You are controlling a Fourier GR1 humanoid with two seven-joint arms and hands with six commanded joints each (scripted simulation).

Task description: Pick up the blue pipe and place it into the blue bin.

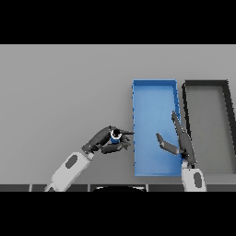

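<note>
Near the worktop's front edge, left hand (102, 142) fingers curl around the blue pipe (115, 135), just left of the blue bin (154, 83); right hand (177, 143) fingers straight.

Plain grey table (60, 92), evenly lit, dark strip along near edge

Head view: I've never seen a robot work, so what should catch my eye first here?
The bright blue bin right of centre stands out most, with a dark grey bin beside it on its right. Just left of the blue bin, the left hand is curled round the small blue pipe, while the right hand is open over the bin.
</note>
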